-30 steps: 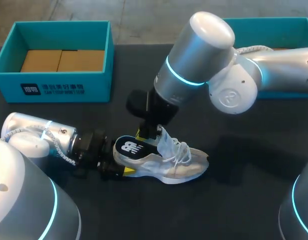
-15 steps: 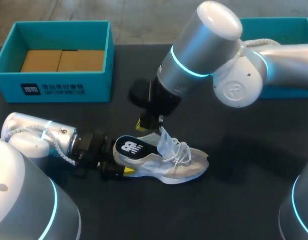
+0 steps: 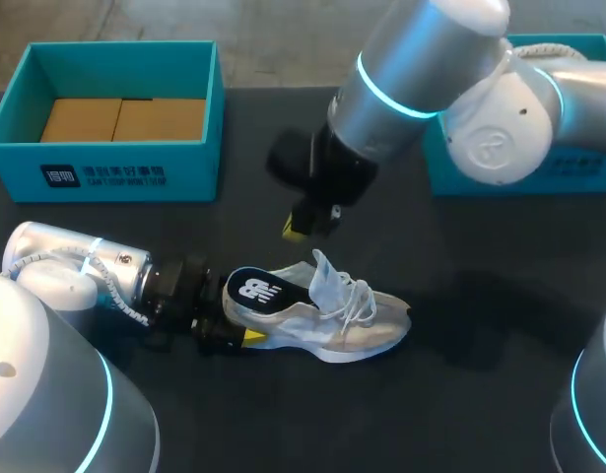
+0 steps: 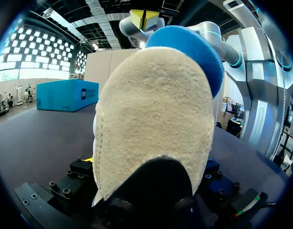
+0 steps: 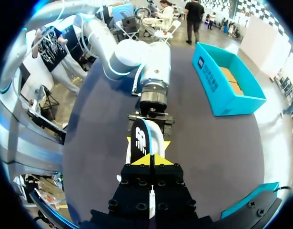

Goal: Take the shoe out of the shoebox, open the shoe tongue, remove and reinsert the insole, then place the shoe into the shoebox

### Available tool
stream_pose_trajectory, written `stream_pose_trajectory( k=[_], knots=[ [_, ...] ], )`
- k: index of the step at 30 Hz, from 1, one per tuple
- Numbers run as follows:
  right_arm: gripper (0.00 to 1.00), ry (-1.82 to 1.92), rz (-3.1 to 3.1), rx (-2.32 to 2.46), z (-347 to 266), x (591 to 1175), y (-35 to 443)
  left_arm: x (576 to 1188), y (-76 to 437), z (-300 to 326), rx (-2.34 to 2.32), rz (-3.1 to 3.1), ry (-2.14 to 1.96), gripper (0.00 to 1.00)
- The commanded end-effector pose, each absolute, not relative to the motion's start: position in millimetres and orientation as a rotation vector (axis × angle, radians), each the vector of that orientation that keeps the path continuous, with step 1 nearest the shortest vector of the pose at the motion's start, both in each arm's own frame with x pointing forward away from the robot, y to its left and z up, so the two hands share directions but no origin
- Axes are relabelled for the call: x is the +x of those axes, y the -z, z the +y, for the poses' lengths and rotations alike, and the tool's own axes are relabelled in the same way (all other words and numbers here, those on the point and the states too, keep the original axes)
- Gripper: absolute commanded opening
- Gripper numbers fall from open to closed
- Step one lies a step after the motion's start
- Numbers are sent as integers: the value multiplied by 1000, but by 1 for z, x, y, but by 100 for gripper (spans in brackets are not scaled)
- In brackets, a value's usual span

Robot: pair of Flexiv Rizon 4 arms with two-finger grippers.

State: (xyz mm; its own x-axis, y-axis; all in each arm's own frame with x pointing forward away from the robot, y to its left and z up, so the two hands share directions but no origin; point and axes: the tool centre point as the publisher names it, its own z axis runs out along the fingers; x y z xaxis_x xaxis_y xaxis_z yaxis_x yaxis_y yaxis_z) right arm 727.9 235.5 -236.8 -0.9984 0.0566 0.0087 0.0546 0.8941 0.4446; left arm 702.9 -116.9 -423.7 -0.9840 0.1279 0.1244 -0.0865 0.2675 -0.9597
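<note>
The dark table [image 3: 500, 296] bears a pale shoe [image 3: 337, 330], a teal shoebox [image 3: 115, 163] and another teal box [image 3: 588, 169].

Head view looks down; both wrist views face the shoe [image 3: 327, 325].

place: robotics lab, looks like
giveaway: left arm [image 3: 76, 271] and right arm [image 3: 421, 69], silver with glowing rings, over a dark tabletop [image 3: 480, 414]
props: teal shoebox [image 3: 125, 175]
</note>
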Motion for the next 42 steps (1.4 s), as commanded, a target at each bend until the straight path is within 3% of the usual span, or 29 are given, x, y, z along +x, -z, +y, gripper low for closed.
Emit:
stream_pose_trajectory(
  k=[1,15,16,18,19,24,25,30,31,32,33,35,36,42],
  knots=[
    [0,-697,3042,76,228,724,222,706,426,-117,-41,-2355,-1797,0],
    [0,-641,3037,91,225,721,204,706,426,-117,-41,-2355,-1797,0],
    [22,-637,3038,91,225,721,204,706,426,-117,-41,-2355,-1797,0],
    [43,-635,3041,87,227,721,204,706,426,-117,-41,-2355,-1797,0],
    [49,-638,3044,81,228,721,205,706,426,-117,-41,-2355,-1797,0],
    [50,-634,3064,50,238,722,209,706,426,-117,-41,-2355,-1797,0],
    [61,-630,3073,40,242,723,211,706,426,-117,-41,-2355,-1797,0],
    [71,-631,3104,22,249,727,218,706,426,-117,-41,-2355,-1797,0],
    [77,-629,3108,17,251,728,219,706,426,-117,-41,-2355,-1797,0],
    [96,-630,3111,11,252,727,219,706,426,-117,-41,-2355,-1797,0],
    [100,-630,3112,9,253,727,221,706,426,-117,-41,-2355,-1797,0],
    [100,-569,3119,18,256,723,223,706,426,-117,-41,-2355,-1797,0],
    [100,-352,3125,106,258,719,225,706,426,-117,-41,-2355,-1797,0],
    [100,-352,3125,106,258,719,225,706,426,-117,-41,-2355,-1797,0]
  ],
)
